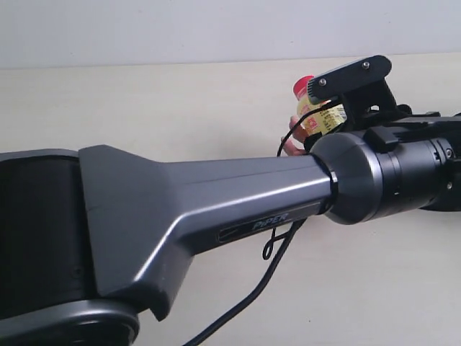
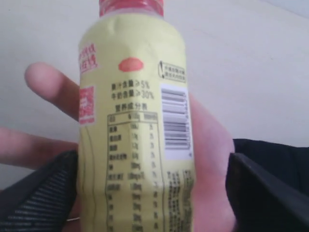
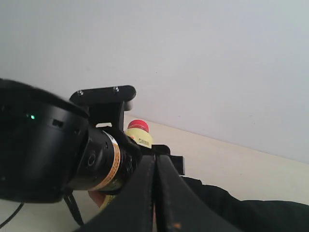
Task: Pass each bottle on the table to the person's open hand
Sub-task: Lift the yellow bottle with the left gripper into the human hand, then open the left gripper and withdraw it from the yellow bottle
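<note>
A yellow bottle (image 2: 135,125) with a red cap (image 2: 130,6) lies against the person's open hand (image 2: 212,159), palm behind it and fingers spread. My left gripper (image 2: 152,193) stands open around the bottle's lower part. Its fingers (image 2: 270,193) are wide apart, and bare palm shows between the bottle and one of them. In the exterior view the bottle (image 1: 317,108) and hand (image 1: 292,140) peek out behind the left wrist. My right gripper (image 3: 155,162) is shut, empty, and points toward the bottle (image 3: 140,135). No other bottle shows.
The left arm (image 1: 216,202) reaches across the pale beige table (image 1: 144,108) and fills much of the exterior view. A black cable (image 1: 266,281) hangs below it. The person's black sleeve (image 3: 241,212) lies on the table beside the left gripper.
</note>
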